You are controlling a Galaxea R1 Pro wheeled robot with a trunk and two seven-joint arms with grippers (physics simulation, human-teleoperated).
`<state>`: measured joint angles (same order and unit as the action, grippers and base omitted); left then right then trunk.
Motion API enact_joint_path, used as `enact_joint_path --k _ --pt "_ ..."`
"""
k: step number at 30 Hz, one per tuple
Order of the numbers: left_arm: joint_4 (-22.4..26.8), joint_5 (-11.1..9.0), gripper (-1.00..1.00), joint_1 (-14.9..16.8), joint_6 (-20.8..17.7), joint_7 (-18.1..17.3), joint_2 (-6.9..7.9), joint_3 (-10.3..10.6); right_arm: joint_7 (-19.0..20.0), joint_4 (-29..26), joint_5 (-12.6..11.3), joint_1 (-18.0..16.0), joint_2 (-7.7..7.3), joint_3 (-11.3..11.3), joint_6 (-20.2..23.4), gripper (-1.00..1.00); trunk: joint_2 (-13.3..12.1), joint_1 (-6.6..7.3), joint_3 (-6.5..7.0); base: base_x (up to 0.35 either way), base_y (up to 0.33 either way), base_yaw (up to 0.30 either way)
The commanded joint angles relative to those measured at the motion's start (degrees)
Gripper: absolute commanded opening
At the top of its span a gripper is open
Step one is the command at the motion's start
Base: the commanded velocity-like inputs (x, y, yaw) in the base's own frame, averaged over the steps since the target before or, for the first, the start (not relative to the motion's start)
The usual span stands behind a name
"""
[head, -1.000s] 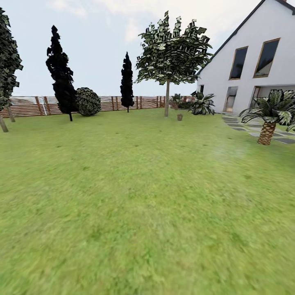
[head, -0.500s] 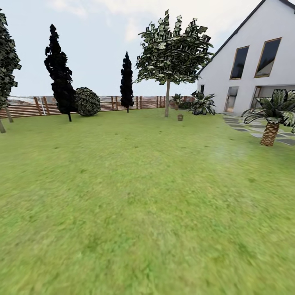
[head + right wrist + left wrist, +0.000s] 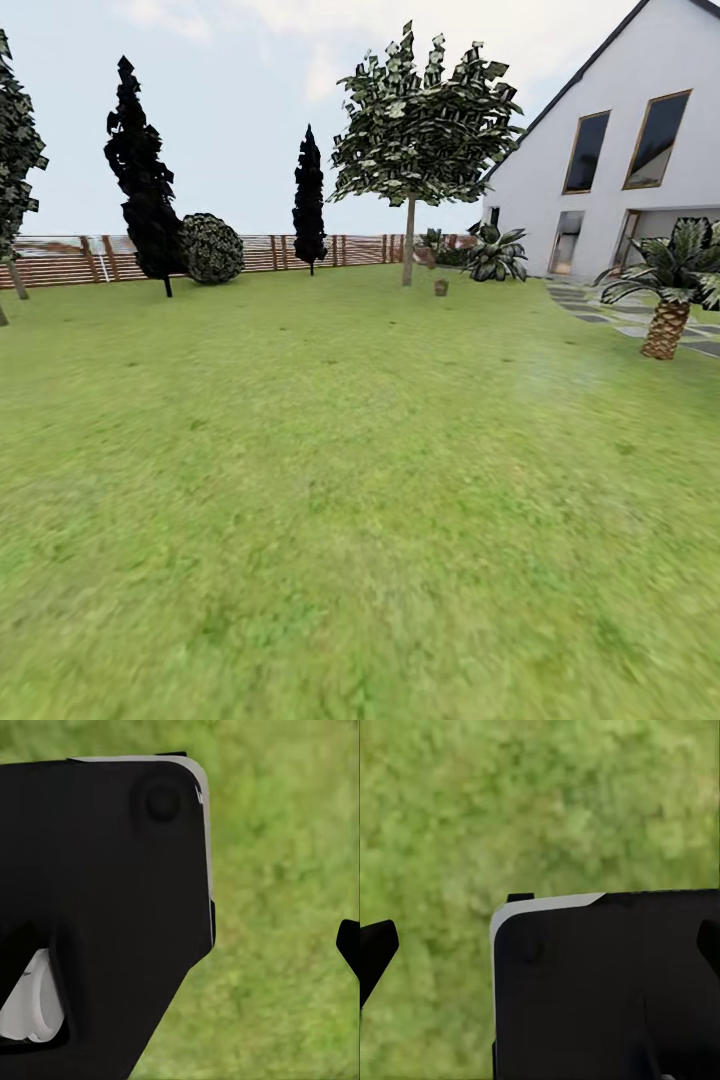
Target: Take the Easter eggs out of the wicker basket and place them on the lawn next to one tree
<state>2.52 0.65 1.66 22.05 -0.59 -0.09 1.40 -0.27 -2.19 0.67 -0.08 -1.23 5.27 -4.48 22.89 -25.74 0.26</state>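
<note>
Tool states cannot be told: dark fingertips (image 3: 376,945) are seen over the lawn (image 3: 330,480). Far off, a small brown object (image 3: 440,288) sits beside the tree (image 3: 409,240).

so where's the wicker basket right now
In the head view the wicker basket sits far off on the lawn, just right of the tree trunk's base.

Your head camera is creeping straight forward: the palm (image 3: 668,300) is sliding rightward, the tree (image 3: 408,245) and small brown object (image 3: 440,288) beside it barely shifting.
</note>
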Motion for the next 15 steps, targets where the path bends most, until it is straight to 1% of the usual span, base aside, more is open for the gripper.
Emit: enact_joint_path --k 1,15 --pt "-0.06 0.06 1.0 0.01 0.19 -0.03 0.0 0.1 -0.04 0.12 0.04 0.0 0.1 0.47 -0.23 1.0 0.03 -0.04 -0.01 0.281 0.0 0.0" --pt "-0.06 0.06 1.0 0.03 0.19 -0.03 0.0 0.1 -0.15 0.03 -0.06 -0.01 0.36 0.68 -0.26 1.0 0.03 -0.04 -0.01 0.278 0.0 0.0"
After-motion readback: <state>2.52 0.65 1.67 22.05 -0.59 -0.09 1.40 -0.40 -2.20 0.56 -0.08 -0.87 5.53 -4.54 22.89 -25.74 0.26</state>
